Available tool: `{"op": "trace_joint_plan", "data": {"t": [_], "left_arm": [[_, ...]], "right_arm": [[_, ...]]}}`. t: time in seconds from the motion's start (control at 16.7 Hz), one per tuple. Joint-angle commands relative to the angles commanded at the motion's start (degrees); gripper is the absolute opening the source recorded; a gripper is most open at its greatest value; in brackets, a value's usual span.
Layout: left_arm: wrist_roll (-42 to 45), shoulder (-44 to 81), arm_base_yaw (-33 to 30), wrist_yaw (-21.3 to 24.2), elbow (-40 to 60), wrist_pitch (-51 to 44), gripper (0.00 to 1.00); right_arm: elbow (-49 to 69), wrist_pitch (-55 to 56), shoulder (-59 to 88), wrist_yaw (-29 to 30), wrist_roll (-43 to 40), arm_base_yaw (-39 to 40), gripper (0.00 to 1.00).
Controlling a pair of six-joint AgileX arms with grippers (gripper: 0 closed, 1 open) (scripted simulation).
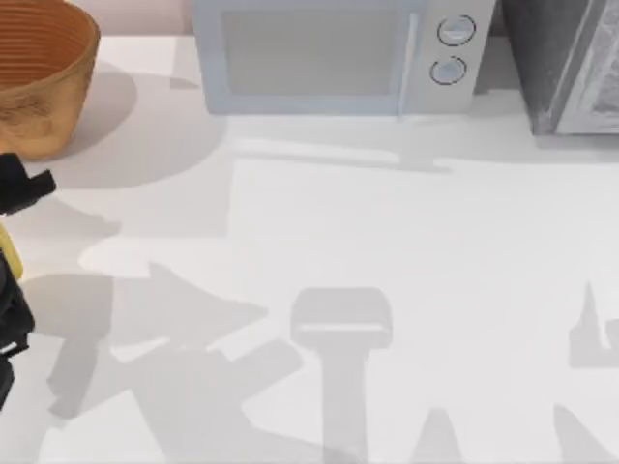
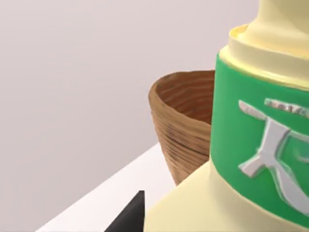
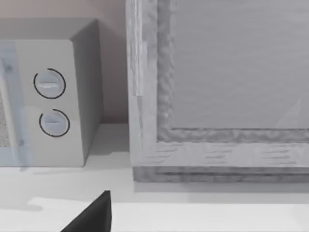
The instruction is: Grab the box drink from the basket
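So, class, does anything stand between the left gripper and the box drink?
Nothing visible does. The box drink sits right at the left gripper, at the table's left edge, outside the basket.

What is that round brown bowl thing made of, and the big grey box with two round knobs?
The round brown-orange woven basket looks like wicker or rattan: fine ribbed rings run around its matte wall. The light grey microwave seems to be painted metal or plastic, smooth and even, with a paler, glassy-looking door panel and two round dials. Being rendered, both are guesses.
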Motion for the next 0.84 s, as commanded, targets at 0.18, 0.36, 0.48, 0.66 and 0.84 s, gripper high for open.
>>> {"op": "trace_joint_plan", "data": {"t": [0.18,0.36,0.48,0.66,0.84], "left_arm": [[0.0,0.0,0.0,0.0,0.0,0.0,0.6],[0.0,0.0,0.0,0.0,0.0,0.0,0.83],[0.0,0.0,0.0,0.0,0.0,0.0,0.98],[0.0,0.0,0.0,0.0,0.0,0.0,1.0],[0.0,0.0,0.0,0.0,0.0,0.0,1.0]], "right_arm": [[0.0,0.0,0.0,0.0,0.0,0.0,1.0],[0.0,0.0,0.0,0.0,0.0,0.0,1.0],[0.0,0.0,0.0,0.0,0.0,0.0,1.0],[0.0,0.0,0.0,0.0,0.0,0.0,1.0],[0.0,0.0,0.0,0.0,0.0,0.0,1.0]]}}
